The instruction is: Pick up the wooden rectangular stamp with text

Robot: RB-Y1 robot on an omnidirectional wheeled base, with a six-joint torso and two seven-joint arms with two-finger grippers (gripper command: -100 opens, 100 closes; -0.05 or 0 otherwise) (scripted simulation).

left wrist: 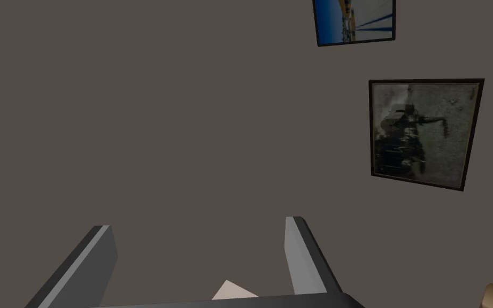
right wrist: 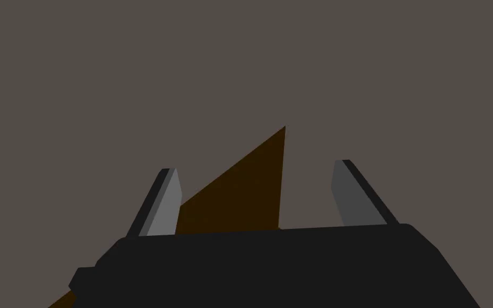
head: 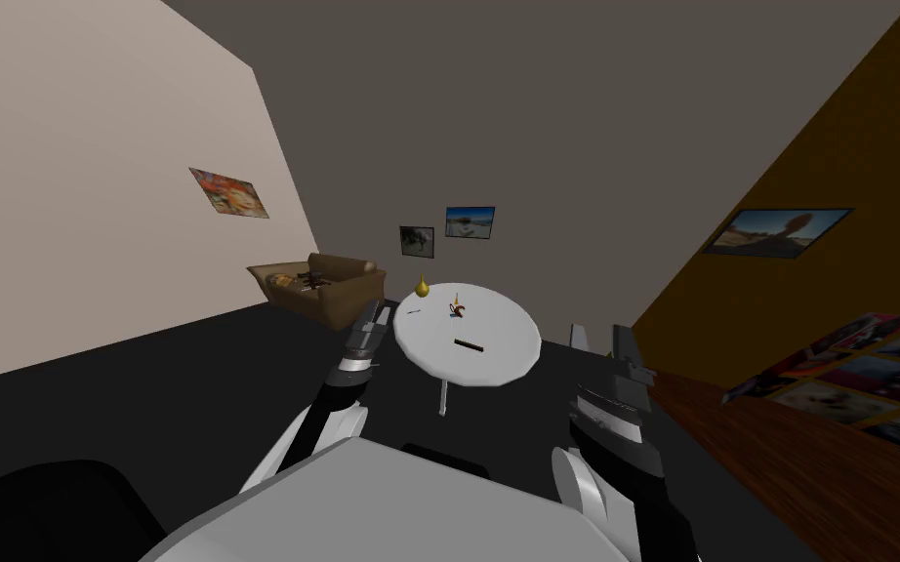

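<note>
On the pale wall at the far left hangs a colourful picture (head: 229, 192). Further in, at the corner of the room, stands a brown sofa (head: 323, 284) with some small things on its seat.

The robot's left gripper (head: 380, 310) is raised just beside the left rim of a round white table (head: 507, 366); the head view does not tell whether it touches that rim. Its fingers (left wrist: 97, 260) stand wide apart with nothing between them.

One thin leg of the table shows against the dark floor. Near its far edge sit a small yellow pear-shaped thing (head: 422, 287), a tiny grey sliver (head: 413, 312) and a small orange and dark thing (head: 457, 309), all too small to name.

The stamp (head: 470, 344) is a slim dark bar lying flat near the middle of the table top, toward the robot's side. It is apart from the other things and lies between the two grippers. Any text on it cannot be made out.

The right gripper (head: 601, 340) is held up to the right of the table, just off its rim. Its fingers (right wrist: 163, 206) are likewise wide apart and hold nothing.

Further right, a landscape picture (head: 778, 232) hangs on the brown wall. Below it, the same wall (head: 780, 459) carries a spread of colourful prints (head: 858, 376).
</note>
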